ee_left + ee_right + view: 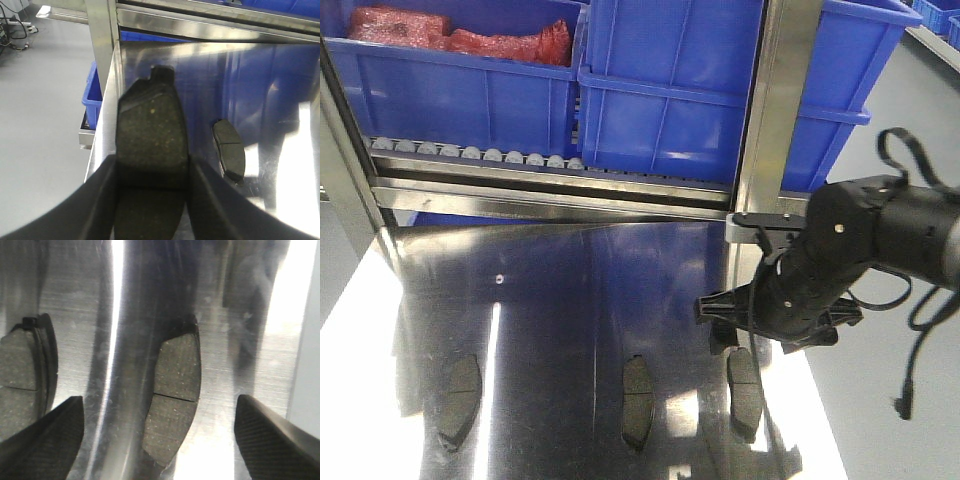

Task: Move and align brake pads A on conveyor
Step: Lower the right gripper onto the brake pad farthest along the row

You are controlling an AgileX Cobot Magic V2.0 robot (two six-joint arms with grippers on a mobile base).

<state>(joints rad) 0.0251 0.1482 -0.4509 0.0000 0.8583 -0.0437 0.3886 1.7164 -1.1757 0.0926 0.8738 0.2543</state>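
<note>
Left wrist-mounted view: your left pincer [152, 175] is clamped on a brake pad [150, 120], friction face to the camera, by the left edge of the desk [280, 100].
Carry it level and slowly; most of it juts past the grip and could pivot. The front view shows the conveyor behind the desk, so locate it there before committing. Your right pincer [159, 402] hangs spread wide above a second pad [175, 390] lying flat near the desk's right edge: centre over its groove and close across the narrow width. The middle pad [638, 400] and left pad [458, 400] lie flat on the desk.
</note>
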